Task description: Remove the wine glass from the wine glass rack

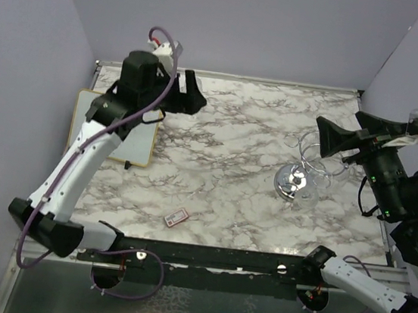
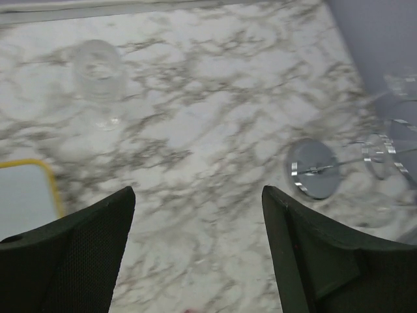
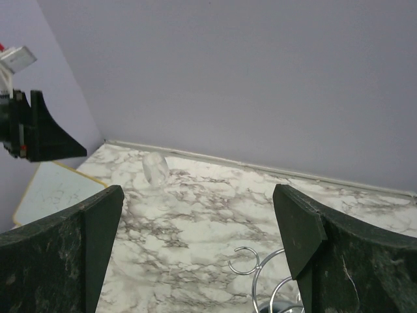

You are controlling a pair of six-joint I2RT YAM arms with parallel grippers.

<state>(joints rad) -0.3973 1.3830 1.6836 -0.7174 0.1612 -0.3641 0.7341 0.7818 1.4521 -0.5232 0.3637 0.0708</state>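
A clear wine glass [image 2: 98, 75] stands upright on the marble table near the back wall, also seen as the wine glass [image 3: 155, 168] in the right wrist view. My left gripper [image 1: 192, 93] is in the air short of it and to its side, and the left gripper [image 2: 195, 192] is open with nothing between its fingers. The chrome wine glass rack [image 1: 298, 175] stands at the right, its mirror disc base [image 2: 313, 168] on the table. A second clear glass shape [image 1: 311, 193] sits at the rack. My right gripper [image 1: 332, 139] is raised beside the rack, and the right gripper [image 3: 199, 189] is open and empty above the wire loops [image 3: 251, 264].
A yellow-framed whiteboard [image 1: 113, 129] lies at the left of the table. A small pink card [image 1: 176, 217] lies near the front middle. Purple walls close the back and both sides. A black rail [image 1: 212, 258] runs along the near edge.
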